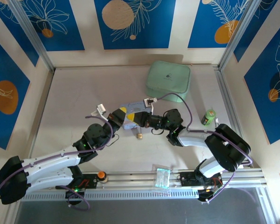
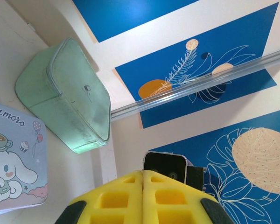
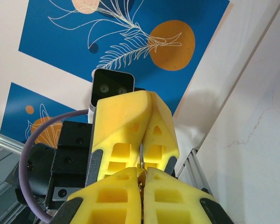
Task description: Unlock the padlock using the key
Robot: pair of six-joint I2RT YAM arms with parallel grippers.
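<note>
Key (image 3: 141, 156) shows as a thin silver sliver in the seam of the right claw (image 3: 142, 173), whose yellow pads are pressed together on it. Left claw (image 2: 143, 179) meets it tip to tip, pads also together; whether it pinches the sliver's far end I cannot tell. Both hover above the blue cartoon tin (image 2: 16, 163), mid-tabletop (image 1: 79, 93). Padlock (image 1: 140, 136), a small brass speck, lies on the tabletop just on the near side of the two claws, untouched.

Step in hand, as I judge it: passing the key between claws. To do it well:
- Confirm the right pinch is firm before the left lets go.
- Release slowly, with no twist.
- Leave enough blade proud of the pads to reach the keyhole.

Orientation: the key's long axis runs along the line joining the two claws, from the right tips toward the left tips. Which end is bow and which blade is too small to tell.
</note>
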